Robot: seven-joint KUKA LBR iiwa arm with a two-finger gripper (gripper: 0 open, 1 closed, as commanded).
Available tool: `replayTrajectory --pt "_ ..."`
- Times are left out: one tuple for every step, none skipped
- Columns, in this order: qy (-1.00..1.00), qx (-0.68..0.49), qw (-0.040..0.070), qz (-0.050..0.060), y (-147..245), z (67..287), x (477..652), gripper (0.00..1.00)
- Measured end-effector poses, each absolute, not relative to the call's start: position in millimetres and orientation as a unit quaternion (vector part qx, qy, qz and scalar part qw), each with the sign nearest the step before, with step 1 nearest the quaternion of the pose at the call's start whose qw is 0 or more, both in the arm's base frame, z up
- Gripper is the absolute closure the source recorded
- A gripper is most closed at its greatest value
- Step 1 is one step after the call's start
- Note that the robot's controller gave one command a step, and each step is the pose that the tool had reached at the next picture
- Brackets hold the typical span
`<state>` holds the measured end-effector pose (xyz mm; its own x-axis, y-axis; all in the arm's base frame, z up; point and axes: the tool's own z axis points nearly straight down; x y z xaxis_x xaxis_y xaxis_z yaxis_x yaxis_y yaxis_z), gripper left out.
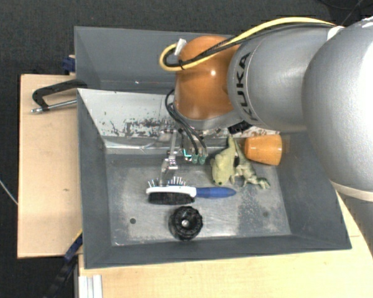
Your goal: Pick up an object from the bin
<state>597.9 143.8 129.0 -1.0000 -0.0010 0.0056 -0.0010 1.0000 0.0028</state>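
My gripper (171, 162) hangs low in the middle of the bin, one thin metal finger showing just above the bristle end of a brush. That brush (174, 194) has a white and black head with bristles pointing up and a blue handle running right. A round black cap-like piece (185, 222) lies right in front of the brush. To the right of the gripper lies a pale green toy figure (231, 168), with an orange cup (263, 148) beside it. Nothing shows between the fingers.
The arm and its orange cover fill the bin's back right. The bin floor at the left and front right is bare metal.
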Motion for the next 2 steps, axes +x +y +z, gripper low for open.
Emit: replayTrajectory --pt "-0.999 -0.036 0.001 -0.003 100.1 87.3 532.2 0.00" --pt "-0.999 -0.034 0.000 -0.003 100.9 89.3 533.9 1.00"
